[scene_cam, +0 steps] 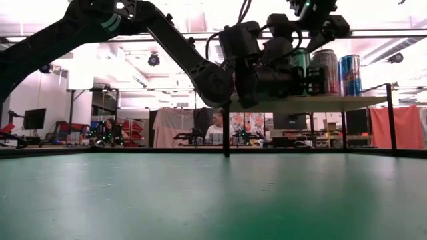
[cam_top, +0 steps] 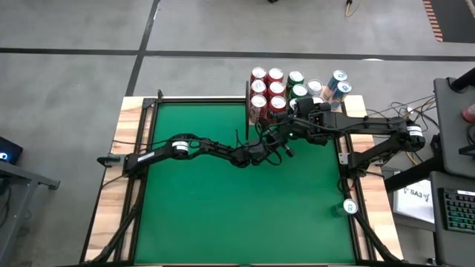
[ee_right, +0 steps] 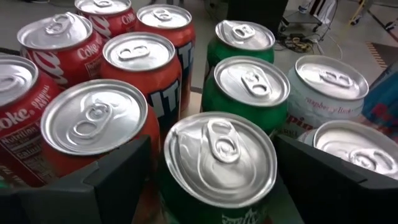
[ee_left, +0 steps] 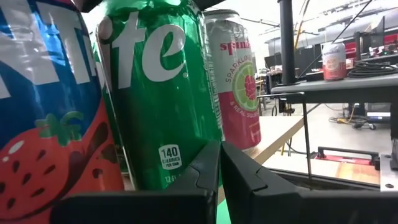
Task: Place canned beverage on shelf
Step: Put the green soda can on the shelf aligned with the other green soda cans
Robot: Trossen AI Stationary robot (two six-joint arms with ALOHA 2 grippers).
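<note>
The shelf (scene_cam: 333, 102), a light-wood board on thin black posts, stands at the table's far edge and carries several upright cans (cam_top: 276, 89): red, green, white and blue. My left gripper (ee_left: 219, 163) is shut. It points level at the lower side of a green can (ee_left: 161, 93) at the shelf's near edge, between a blue-and-red can (ee_left: 43, 106) and a pink one (ee_left: 239, 87). My right gripper (ee_right: 214, 168) hovers open just above the can tops. Its fingers stand on either side of a green can's lid (ee_right: 221, 158) without touching it. My left gripper's shut fingertips (ee_left: 211, 155) come level from the table's near side and stand at the bottom of the green can's side wall (ee_left: 171, 165). I cannot tell whether they touch it. The can stands upright on the shelf.
One more can (cam_top: 349, 208) stands alone on the green felt at the table's near right. The green felt tabletop (cam_top: 223, 208) otherwise lies bare in front of the shelf. Desks, cables and a seated person (scene_cam: 215, 127) show in the room beyond.
</note>
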